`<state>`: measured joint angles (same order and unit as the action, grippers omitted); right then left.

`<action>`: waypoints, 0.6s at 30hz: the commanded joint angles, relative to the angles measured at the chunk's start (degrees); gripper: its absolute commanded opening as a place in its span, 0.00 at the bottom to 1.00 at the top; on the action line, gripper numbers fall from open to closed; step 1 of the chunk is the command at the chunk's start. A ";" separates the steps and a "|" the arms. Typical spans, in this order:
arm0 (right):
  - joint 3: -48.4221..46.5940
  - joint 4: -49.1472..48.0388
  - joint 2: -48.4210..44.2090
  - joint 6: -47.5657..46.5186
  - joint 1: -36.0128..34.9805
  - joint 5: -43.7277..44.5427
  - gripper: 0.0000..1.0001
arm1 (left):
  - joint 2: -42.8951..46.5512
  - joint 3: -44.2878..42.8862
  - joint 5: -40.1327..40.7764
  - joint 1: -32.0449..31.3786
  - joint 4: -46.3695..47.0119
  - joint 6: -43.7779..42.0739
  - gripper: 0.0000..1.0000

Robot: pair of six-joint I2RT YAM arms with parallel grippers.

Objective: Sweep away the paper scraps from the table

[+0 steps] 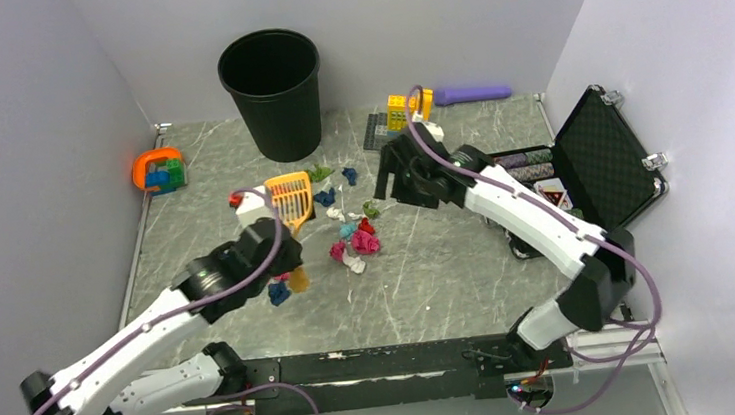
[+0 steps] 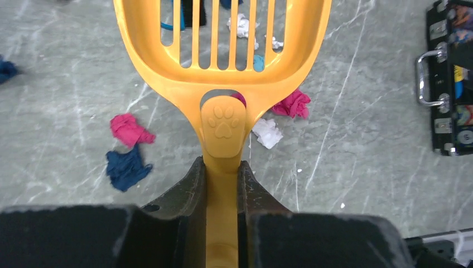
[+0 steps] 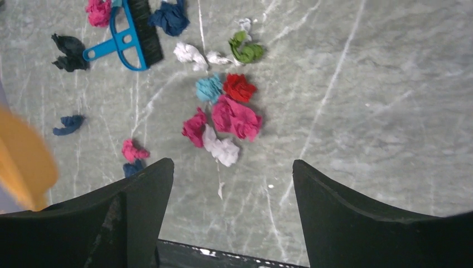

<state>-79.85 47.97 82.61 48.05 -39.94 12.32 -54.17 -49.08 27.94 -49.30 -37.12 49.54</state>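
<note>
The paper scraps (image 1: 356, 241) lie in a loose cluster mid-table (image 1: 468, 259), pink, red, teal, white and green. More scraps sit near my left gripper: a pink wad (image 2: 129, 129), a navy one (image 2: 127, 167) and a white one (image 2: 268, 133). My left gripper (image 2: 222, 167) is shut on the handle of an orange slotted scoop (image 2: 223, 120), whose head points away over the scraps. My right gripper (image 3: 231, 167) hovers open above the table, nothing between its fingers, just short of the pink and white wads (image 3: 234, 117). A blue hand brush (image 3: 131, 39) lies among the farther scraps.
A black bin (image 1: 273, 93) stands at the back centre. An open black case (image 1: 595, 157) with poker chips is at the right. Stacked bricks on a dark baseplate (image 1: 391, 120) and a purple object (image 1: 472, 93) sit at the back. An orange item (image 1: 158, 171) lies far left.
</note>
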 commanded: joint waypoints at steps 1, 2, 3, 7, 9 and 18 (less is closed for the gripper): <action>-8.24 -4.42 7.70 -0.28 -0.72 -1.78 0.80 | 7.16 -3.74 2.41 0.78 -17.43 5.38 0.00; -9.90 -5.25 9.79 -0.33 -1.11 -1.86 0.79 | 8.28 -4.72 3.23 0.98 -19.95 5.93 0.00; -11.83 -6.40 12.64 -0.19 -1.60 -1.97 0.79 | 9.40 -5.78 4.26 1.14 -22.40 6.58 0.00; -17.85 -8.75 20.95 1.81 -3.18 -3.40 0.78 | 12.68 -9.76 8.63 1.71 -31.19 9.67 0.00; -22.59 -7.86 25.73 3.70 -4.55 -2.31 0.77 | 13.91 -11.33 11.07 1.84 -34.72 10.54 0.00; -47.02 -1.83 46.78 10.86 -10.50 5.12 0.70 | 16.87 -16.83 21.24 2.28 -48.10 14.21 0.00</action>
<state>-120.07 44.93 125.05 54.68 -48.86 14.59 -38.28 -63.00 42.85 -47.24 -77.49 61.06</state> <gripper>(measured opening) 0.722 0.212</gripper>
